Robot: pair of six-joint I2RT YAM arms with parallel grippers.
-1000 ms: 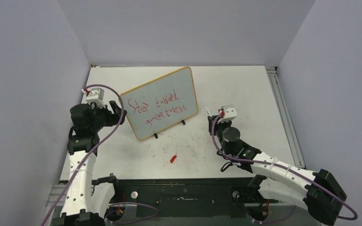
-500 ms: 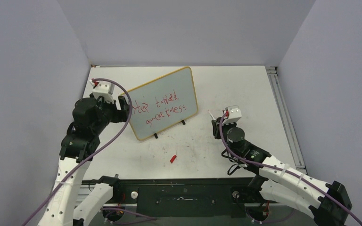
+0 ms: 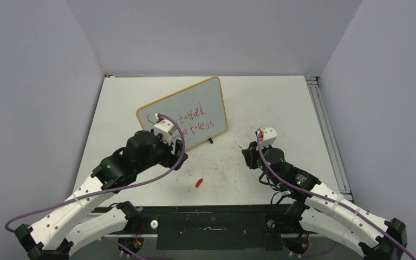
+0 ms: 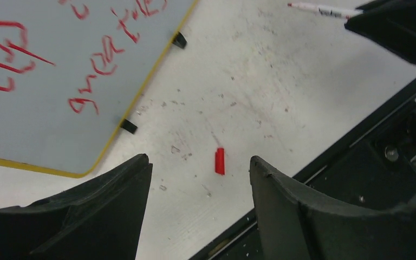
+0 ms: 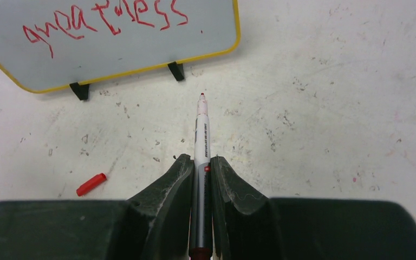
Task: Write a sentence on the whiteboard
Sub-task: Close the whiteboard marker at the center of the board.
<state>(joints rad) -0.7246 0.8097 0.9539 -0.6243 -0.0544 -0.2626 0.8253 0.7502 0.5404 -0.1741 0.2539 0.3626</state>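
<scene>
The whiteboard (image 3: 208, 100) stands tilted on two black feet at mid-table, yellow-framed, and my left arm covers its left part. The sentence (image 3: 197, 122) runs across it in red script in two lines. The wrist views also show the whiteboard (image 4: 49, 92) (image 5: 141, 49) and the sentence (image 4: 95, 65) (image 5: 108, 19). My left gripper (image 3: 177, 160) (image 4: 199, 160) hangs open in front of the board, over bare table. A red cap (image 3: 199, 182) (image 4: 220, 161) lies just beyond its tips. My right gripper (image 3: 247, 153) (image 5: 201, 160) is shut on a grey-white marker (image 5: 202, 130), whose uncapped red tip points toward the board's right foot.
The black base rail (image 3: 211, 219) runs along the table's near edge, close in front of the cap (image 5: 91, 184). Grey walls enclose the table on three sides. A metal strip (image 3: 325, 124) lines the right edge. Purple cables loop off both wrists.
My left arm has swung from the board's left edge to in front of the board, jaws narrowing a little. The right arm has drawn back slightly with the marker.
</scene>
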